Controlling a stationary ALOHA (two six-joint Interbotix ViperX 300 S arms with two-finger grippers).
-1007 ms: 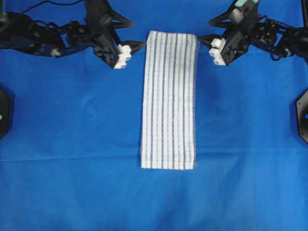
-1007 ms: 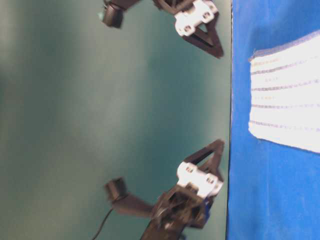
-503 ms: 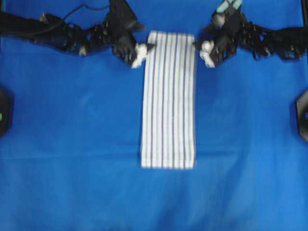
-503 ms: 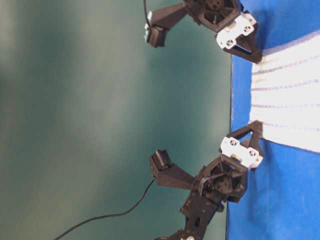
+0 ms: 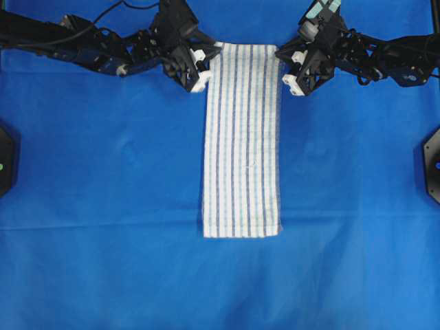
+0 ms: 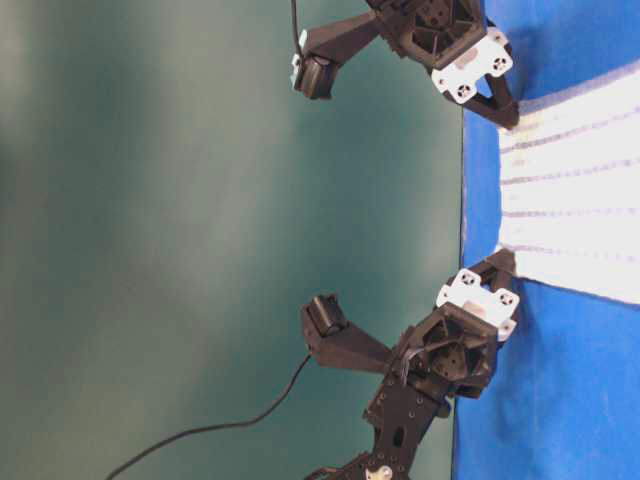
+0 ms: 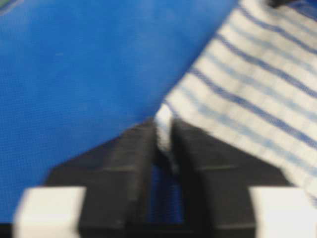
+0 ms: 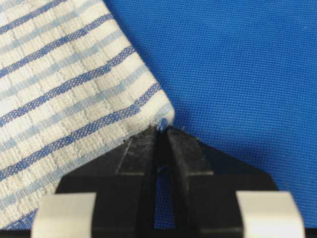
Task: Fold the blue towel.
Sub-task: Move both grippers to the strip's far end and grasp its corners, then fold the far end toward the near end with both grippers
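With both far corners pinched, the fold can begin.
The left pincer (image 7: 163, 144) and right pincer (image 8: 162, 130) each clamp the blue towel (image 5: 242, 137) (thin bites); lift evenly toward its near edge.

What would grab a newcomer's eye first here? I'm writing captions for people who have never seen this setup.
The blue towel, a long white strip with thin blue stripes, lies flat in the middle of the solid blue table covering. At its far end, the left gripper and right gripper are each shut on a corner, fingers pinching the cloth.
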